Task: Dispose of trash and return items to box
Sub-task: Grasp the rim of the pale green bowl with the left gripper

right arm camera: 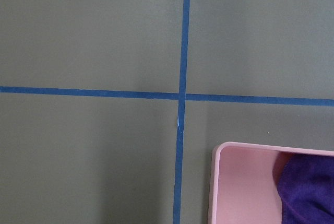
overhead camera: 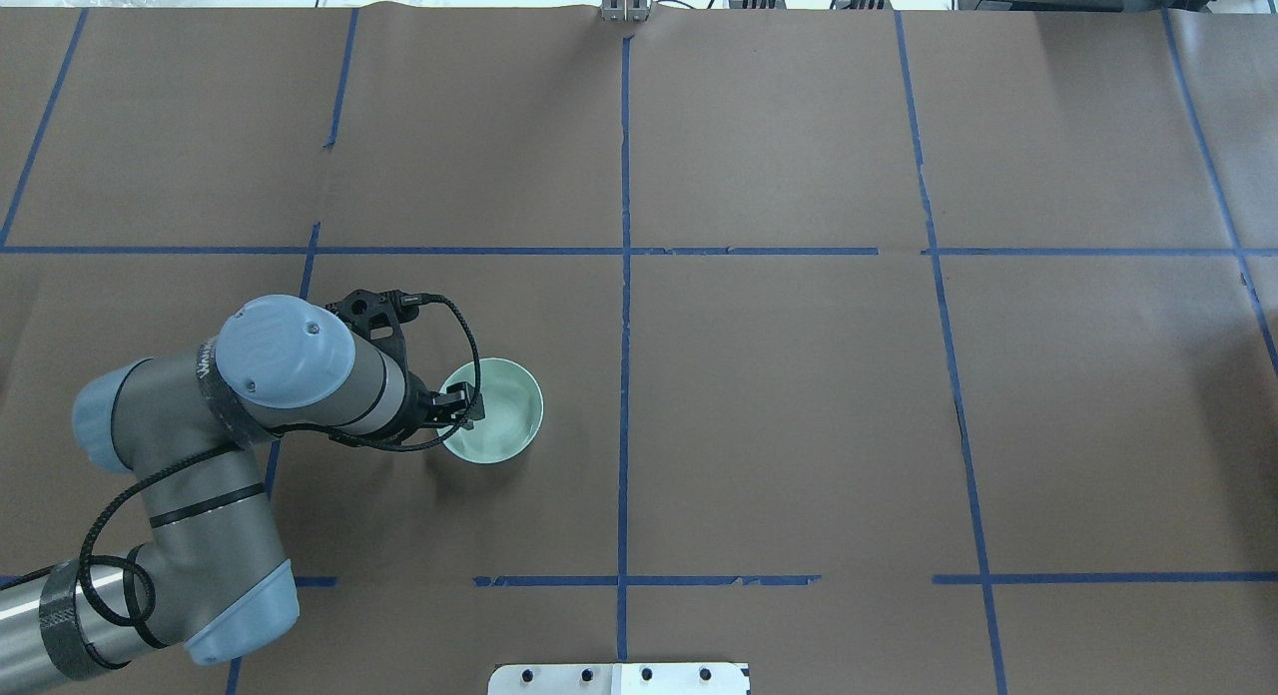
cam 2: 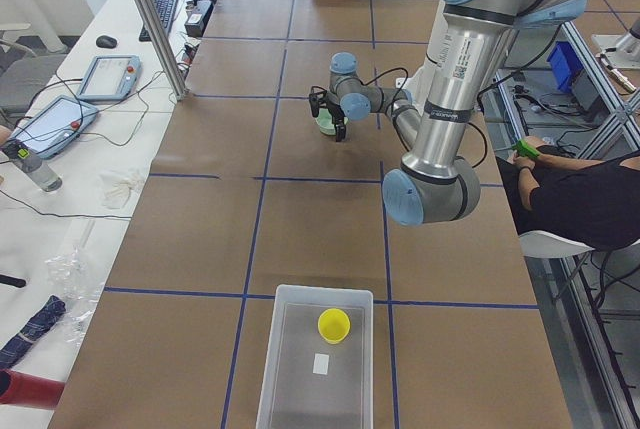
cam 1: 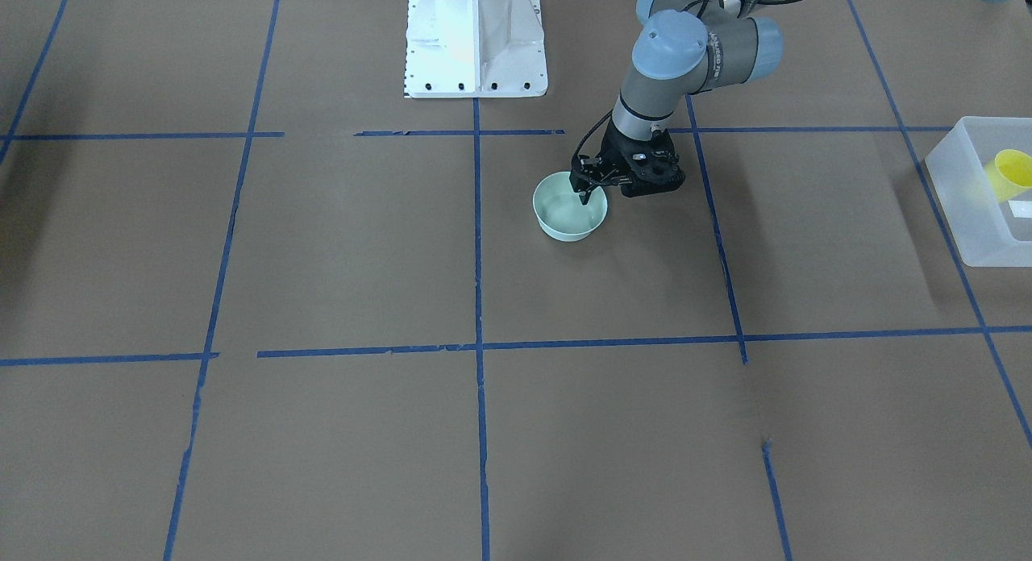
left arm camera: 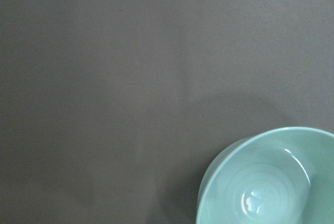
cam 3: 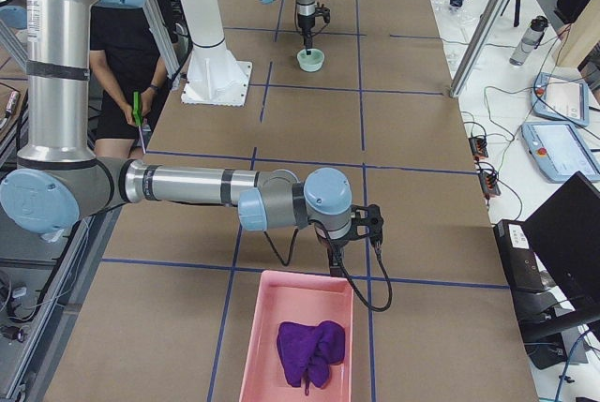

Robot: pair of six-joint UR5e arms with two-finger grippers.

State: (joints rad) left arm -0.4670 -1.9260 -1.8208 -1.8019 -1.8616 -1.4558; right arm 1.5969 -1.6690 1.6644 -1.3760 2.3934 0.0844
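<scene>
Left gripper pointing down at the bowl, which stands upright on the table, a little to the robot's left of the middle tape line and nearer the robot's edge than the far edge. The fingers meet the bowl at the rim on the side toward the left arm; in the front-facing view one dark finger dips inside the rim. The gap between the fingers is wide, but whether they press on the wall cannot be told. The left wrist view shows only the bowl's pale interior at its lower right corner, with no fingers in view. The box lies at the table's left end edge, well apart from the bowl, with the cup inside it. Right gripper hangs near the right end edge, just beside the corner of a pink tray that holds a purple cloth; its opening cannot be judged from this side view alone
</scene>
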